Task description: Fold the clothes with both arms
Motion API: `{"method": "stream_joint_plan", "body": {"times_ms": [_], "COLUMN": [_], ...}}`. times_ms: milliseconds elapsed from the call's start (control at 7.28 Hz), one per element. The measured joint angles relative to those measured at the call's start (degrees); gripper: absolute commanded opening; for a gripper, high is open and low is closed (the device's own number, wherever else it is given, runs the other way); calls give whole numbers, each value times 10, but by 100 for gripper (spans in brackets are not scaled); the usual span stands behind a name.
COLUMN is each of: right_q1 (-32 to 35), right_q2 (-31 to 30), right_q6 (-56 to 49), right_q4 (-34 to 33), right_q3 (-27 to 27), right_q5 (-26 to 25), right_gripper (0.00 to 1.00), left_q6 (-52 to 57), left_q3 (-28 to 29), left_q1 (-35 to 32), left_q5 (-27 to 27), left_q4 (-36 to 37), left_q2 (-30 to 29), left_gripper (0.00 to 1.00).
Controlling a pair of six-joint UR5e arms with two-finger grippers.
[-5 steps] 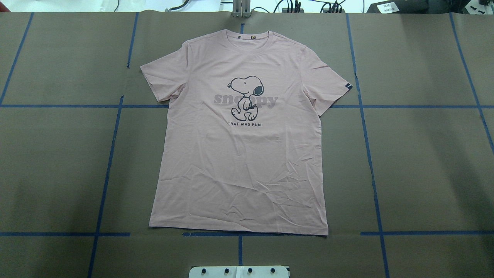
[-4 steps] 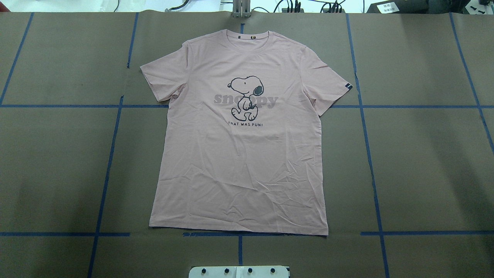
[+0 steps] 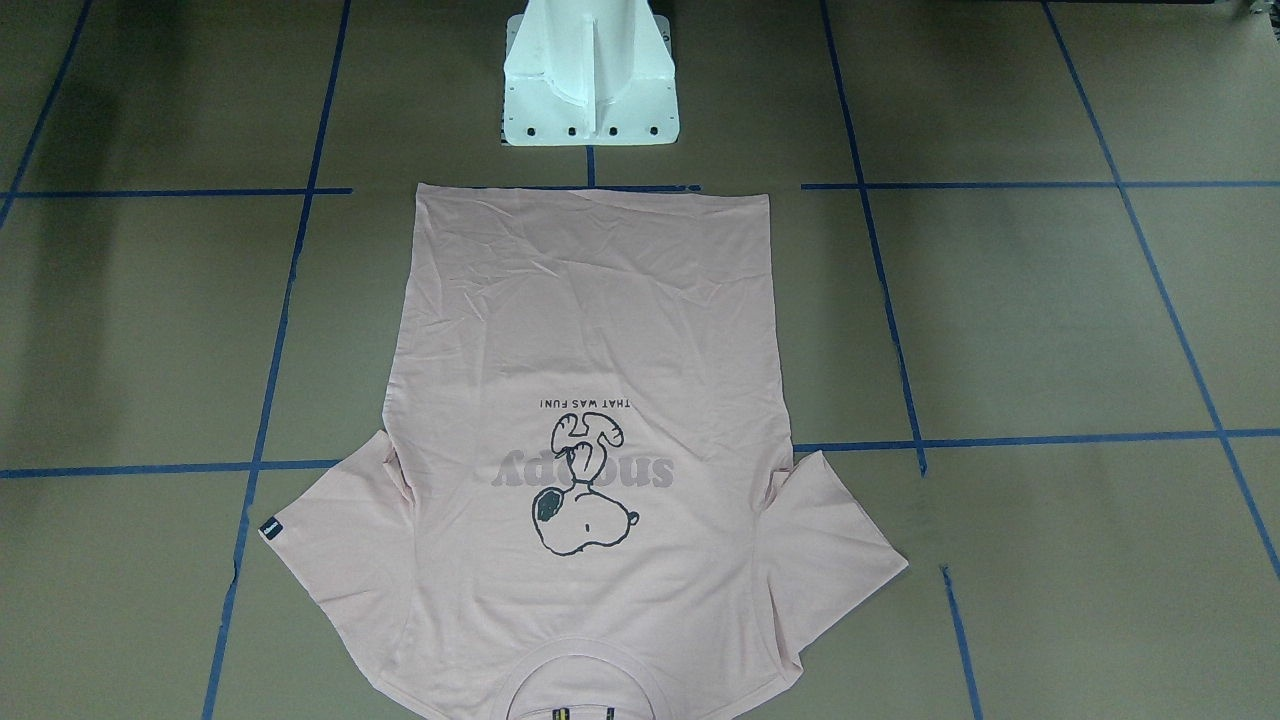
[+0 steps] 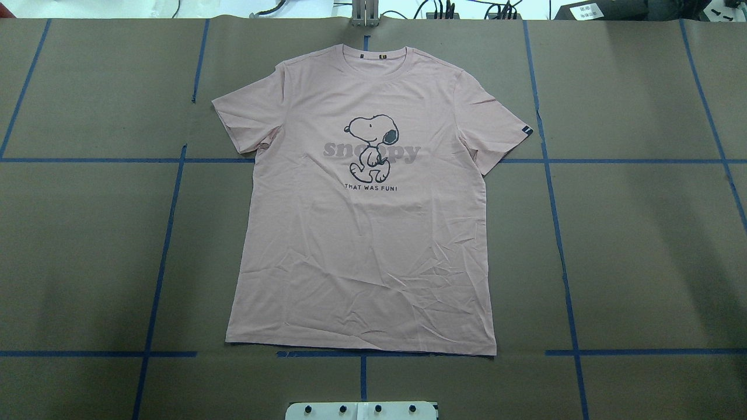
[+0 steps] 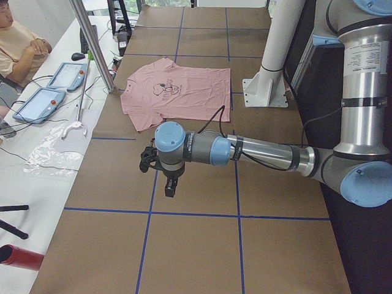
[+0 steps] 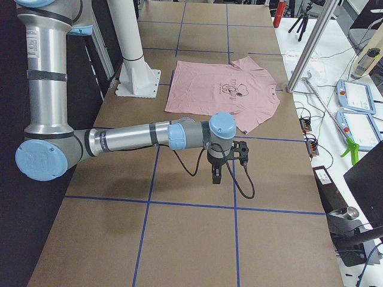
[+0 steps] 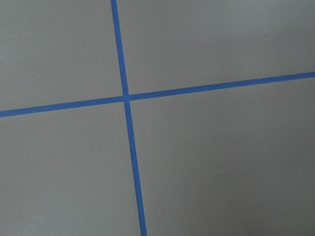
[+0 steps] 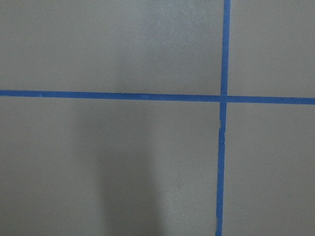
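The pale pink T-shirt (image 4: 362,245) lies flat and spread out, print side up, with its collar at the far edge of the table and its hem towards the robot's base (image 3: 590,290) (image 5: 184,98) (image 6: 209,86). The left arm reaches out over the brown paper well short of the shirt. Its gripper (image 5: 170,187) points down, and I cannot tell whether it is open or shut. The right arm's gripper (image 6: 216,175) hangs likewise over bare paper near the shirt's sleeve, its state unclear. Both wrist views show only paper and blue tape.
The white pedestal base (image 3: 588,90) stands just behind the shirt's hem. Blue tape lines (image 4: 163,233) grid the brown table cover. A seated person (image 5: 18,43), teach pendants (image 5: 37,104) and a metal post (image 5: 92,43) line the far side bench.
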Motion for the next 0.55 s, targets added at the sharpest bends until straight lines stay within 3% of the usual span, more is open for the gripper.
{"method": "stream_joint_plan", "body": {"times_ms": [275, 550], "right_q1": [-17, -94], "right_q2": [-9, 64], "right_q6": [18, 154], "right_q4": [46, 87], "right_q3": [0, -33], "right_q5": [14, 26], "right_gripper": [100, 100], "left_q6": [2, 1], "left_q3": [-2, 0], "left_q1": [2, 4], "left_q5": [-7, -10], "left_q4": [-31, -99], "left_q2": [4, 20], "left_gripper": [100, 100]}}
